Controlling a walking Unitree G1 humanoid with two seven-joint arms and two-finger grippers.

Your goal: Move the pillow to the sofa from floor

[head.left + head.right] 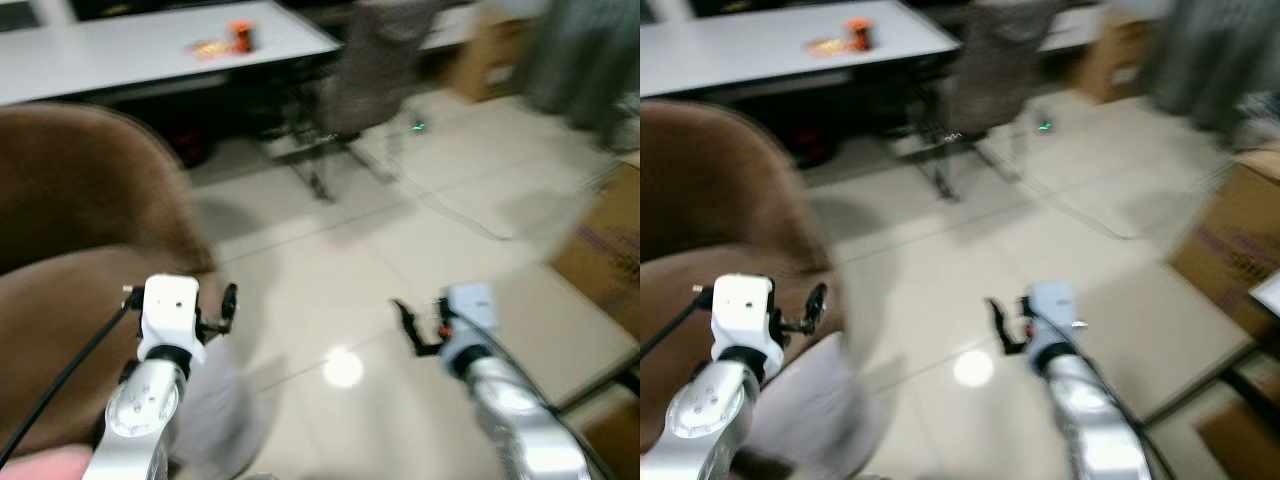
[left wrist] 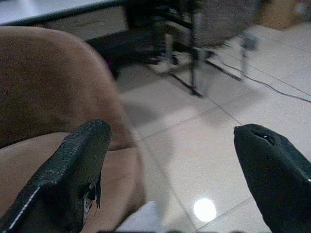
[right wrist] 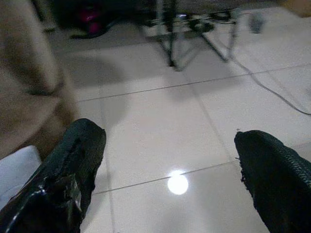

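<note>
The head views are blurred. A brown sofa [image 1: 90,230] takes up the left side. A pale grey-white pillow [image 1: 215,410] lies low beside the sofa's front edge, under my left arm; its corner [image 2: 146,218] shows in the left wrist view and its edge [image 3: 14,170] in the right wrist view. Whether it rests on the floor or against the sofa I cannot tell. My left gripper [image 2: 170,133] hangs open above it, holding nothing. My right gripper [image 3: 170,136] is open over bare tiles, right of the pillow, and holds nothing either.
A white table [image 1: 150,45] with a small orange object [image 1: 238,36] stands at the back. A grey office chair [image 1: 375,70] and floor cables [image 1: 450,210] lie ahead. Cardboard boxes [image 1: 605,250] stand at the right. Open tile floor [image 1: 340,290] stretches between my arms.
</note>
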